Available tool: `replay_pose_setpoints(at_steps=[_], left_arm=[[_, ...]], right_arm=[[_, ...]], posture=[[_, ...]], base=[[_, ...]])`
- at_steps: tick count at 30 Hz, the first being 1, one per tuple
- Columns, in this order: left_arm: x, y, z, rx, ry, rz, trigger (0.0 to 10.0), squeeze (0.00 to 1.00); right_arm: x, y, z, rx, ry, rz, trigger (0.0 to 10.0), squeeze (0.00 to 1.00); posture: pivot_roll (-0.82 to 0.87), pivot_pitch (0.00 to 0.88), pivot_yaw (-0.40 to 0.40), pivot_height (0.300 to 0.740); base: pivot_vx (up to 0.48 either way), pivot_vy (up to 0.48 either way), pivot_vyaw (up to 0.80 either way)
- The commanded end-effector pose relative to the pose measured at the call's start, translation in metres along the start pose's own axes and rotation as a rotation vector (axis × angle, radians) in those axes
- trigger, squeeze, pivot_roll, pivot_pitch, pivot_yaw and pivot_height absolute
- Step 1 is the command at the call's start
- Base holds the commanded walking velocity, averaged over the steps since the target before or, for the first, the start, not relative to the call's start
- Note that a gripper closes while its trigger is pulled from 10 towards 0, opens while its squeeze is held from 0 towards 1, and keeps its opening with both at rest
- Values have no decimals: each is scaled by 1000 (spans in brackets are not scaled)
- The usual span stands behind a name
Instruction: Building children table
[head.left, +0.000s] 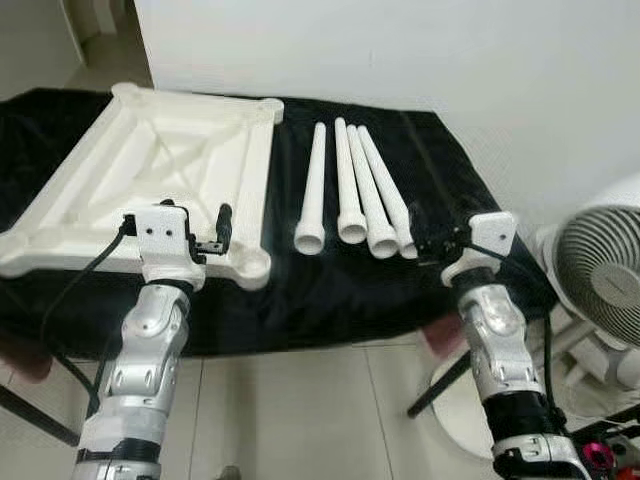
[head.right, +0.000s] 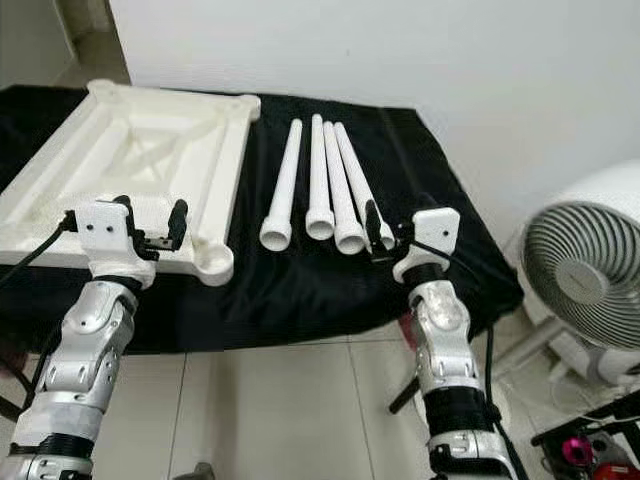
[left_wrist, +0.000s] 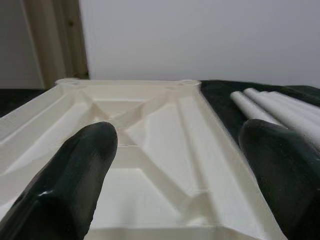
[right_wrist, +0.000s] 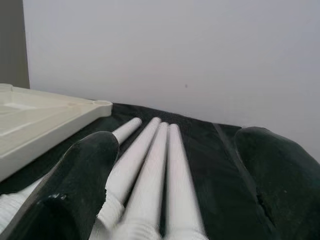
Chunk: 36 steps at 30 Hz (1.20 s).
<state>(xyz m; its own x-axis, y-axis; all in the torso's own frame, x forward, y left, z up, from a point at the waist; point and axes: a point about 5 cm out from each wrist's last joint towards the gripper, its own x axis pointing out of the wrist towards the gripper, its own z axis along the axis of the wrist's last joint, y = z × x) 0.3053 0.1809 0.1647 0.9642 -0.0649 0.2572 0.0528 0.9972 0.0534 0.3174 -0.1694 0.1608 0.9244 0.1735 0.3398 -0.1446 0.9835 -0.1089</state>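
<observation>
A home room: tiled floor (head.left: 300, 400); white wall (head.left: 420, 50); standing fan (head.left: 600, 275); doorway (left_wrist: 55, 40).

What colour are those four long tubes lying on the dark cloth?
White, the legs show best in the left eye view.

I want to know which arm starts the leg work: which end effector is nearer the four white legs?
Right. The right end effector sits at the white legs' near ends; the left end effector hovers over the tabletop's near edge.

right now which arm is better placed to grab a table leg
Right. The right gripper is open at the near ends of the legs; the left gripper is over the tabletop.
</observation>
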Motion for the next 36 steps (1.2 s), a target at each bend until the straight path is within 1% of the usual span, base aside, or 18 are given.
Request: replay_pose_setpoints(at_steps=[1, 4, 6, 9, 12, 15, 19, 23, 28, 36], left_arm=[[0, 0, -2, 2, 9, 6, 10000, 0], [1, -2, -4, 8, 22, 5, 10000, 0], [2, -3, -7, -32, 53, 10, 10000, 0], [2, -4, -7, -36, 56, 11, 10000, 0], [1, -5, -6, -12, 38, -10, 10000, 0], [1, -6, -9, -37, 43, -36, 10000, 0], [1, -4, -12, -39, 63, -36, 10000, 0], [2, -2, -13, -57, 75, -17, 10000, 0], [6, -8, -10, -58, 69, -42, 10000, 0], [8, -5, -8, -53, 65, -46, 10000, 0]], right_arm=[[0, 1, -1, -1, 7, 9, 10000, 0], [1, 2, -2, -3, 8, 11, 10000, 0], [1, 2, -3, -14, 11, 15, 10000, 0], [1, 2, -3, -16, 11, 15, 10000, 0], [0, 3, -3, -9, 15, 12, 10000, 0], [-1, 4, -4, -3, 21, 14, 10000, 0], [-1, 7, -5, -5, 23, 23, 10000, 0], [0, 6, -4, -9, 19, 19, 10000, 0], [-1, 6, -4, -8, 18, -2, 10000, 0], [-2, 7, -5, -8, 21, -12, 10000, 0]], posture=[[43, 31, -54, 740], [41, 31, -53, 740], [39, 34, -52, 740], [39, 34, -52, 740], [36, 35, -50, 740], [29, 39, -54, 740], [11, 41, -52, 740], [7, 43, -45, 740], [8, 45, -29, 740], [11, 41, -14, 740]], base=[[0, 0, 0], [0, 0, 0], [0, 0, 0], [0, 0, 0], [0, 0, 0], [0, 0, 0], [0, 0, 0], [0, 0, 0], [0, 312, 0], [0, 350, 0]])
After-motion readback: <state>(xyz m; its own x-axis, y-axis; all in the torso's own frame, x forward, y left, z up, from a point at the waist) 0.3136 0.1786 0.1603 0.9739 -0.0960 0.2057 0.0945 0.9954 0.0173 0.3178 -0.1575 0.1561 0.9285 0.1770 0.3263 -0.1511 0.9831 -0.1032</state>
